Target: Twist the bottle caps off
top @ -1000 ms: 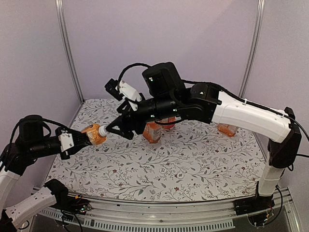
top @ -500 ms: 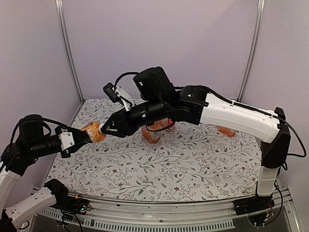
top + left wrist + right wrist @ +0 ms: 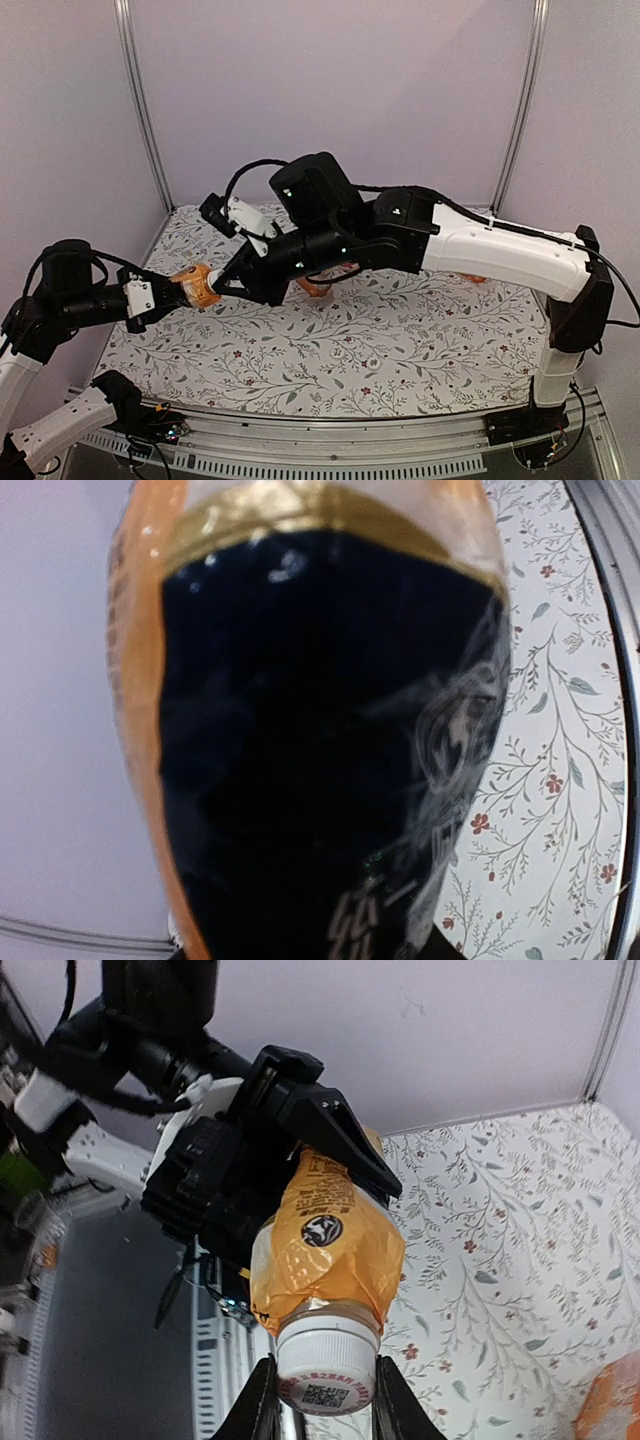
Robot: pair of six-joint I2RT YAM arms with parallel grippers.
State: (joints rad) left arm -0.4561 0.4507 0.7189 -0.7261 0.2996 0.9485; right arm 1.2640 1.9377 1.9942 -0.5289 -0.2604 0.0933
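Observation:
My left gripper (image 3: 178,291) is shut on a bottle (image 3: 196,285) with an orange-and-black label, held off the table on its side, neck pointing right. In the left wrist view this bottle (image 3: 330,730) fills the frame and hides the fingers. In the right wrist view the same bottle (image 3: 325,1245) points its white cap (image 3: 326,1365) at the camera. My right gripper (image 3: 322,1375) is shut on that cap, one finger pressed against each side. From above, the right gripper (image 3: 224,288) meets the bottle's neck end.
A second orange bottle (image 3: 317,288) stands on the floral table cover (image 3: 400,350), mostly hidden behind the right arm. A sliver of another bottle (image 3: 466,278) shows under the right forearm. Metal rails (image 3: 350,462) run along the near edge.
The right gripper has moved left and down to the bottle's cap and shut on it. The left arm keeps its hold.

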